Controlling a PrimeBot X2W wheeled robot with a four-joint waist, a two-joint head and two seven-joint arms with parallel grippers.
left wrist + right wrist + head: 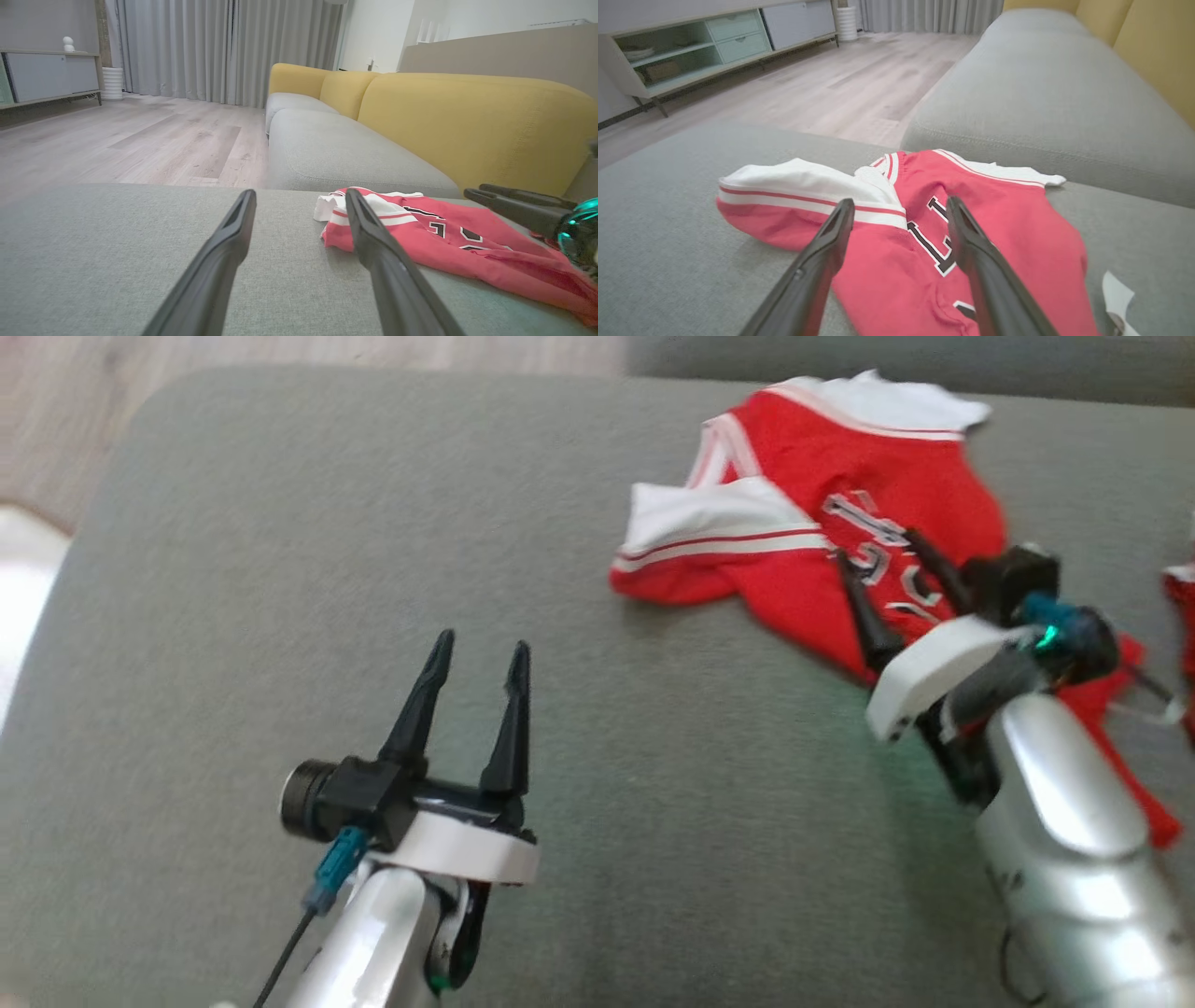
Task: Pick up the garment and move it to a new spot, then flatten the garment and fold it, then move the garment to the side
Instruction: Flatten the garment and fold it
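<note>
Judging by how things lie, very little of the task looks done. The jersey (pixel 822 457) sits in a rumpled heap on the cushion (pixel 280 569), with one white-trimmed edge flopped over the red body and the number creased. It is neither flat nor folded, and nothing grips it.

The right pincer (pixel 876 546) stands wide, both fingers spread and empty. The jersey lies directly under and ahead of its tips, the number between the two fingers in the right wrist view, and the white-trimmed flap just off its left finger. Whether the tips touch the cloth I cannot tell; they look close above it.

The left pincer (pixel 483 642) is just as wide and holds nothing. Bare cushion lies below and in front of it, and the jersey is ahead and off to its right, well apart from its tips.

Whether this spot counts as the new one cannot be read from the scene. I would put the work at the first grasp, or at best at the start of flattening. Left to do: spread the cloth smooth, fold it, then shift it aside. The right pincer is the one placed to begin.
</note>
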